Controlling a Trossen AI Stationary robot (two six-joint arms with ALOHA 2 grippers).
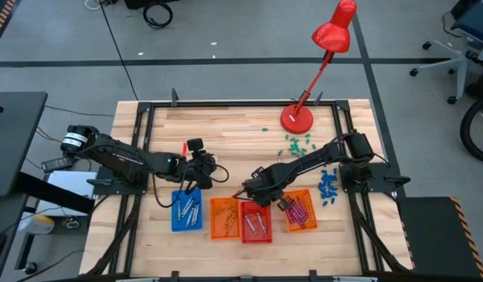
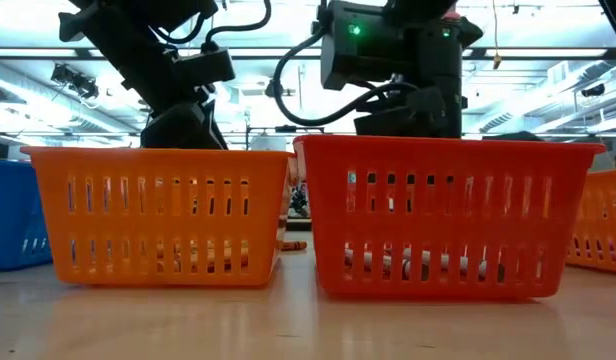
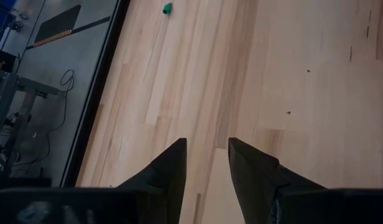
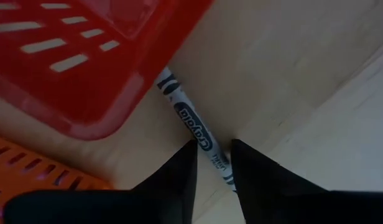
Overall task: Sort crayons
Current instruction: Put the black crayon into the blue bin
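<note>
While the right claw (image 4: 213, 163) straddles a grey-white crayon (image 4: 194, 127) lying on the desk (image 4: 303, 74) beside the red tray (image 4: 86, 62), not yet clenched, it should close squarely across the shaft. The left claw (image 3: 207, 168) hangs released.

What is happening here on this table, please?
A two-armed robot is sorting crayons into coloured baskets on a wooden table. The right gripper is down at the table beside the red basket, its fingers on either side of a grey-white crayon lying there, not yet lifted. The left gripper hangs open over bare wood and holds nothing. The blue basket and the orange baskets already contain crayons.
</note>
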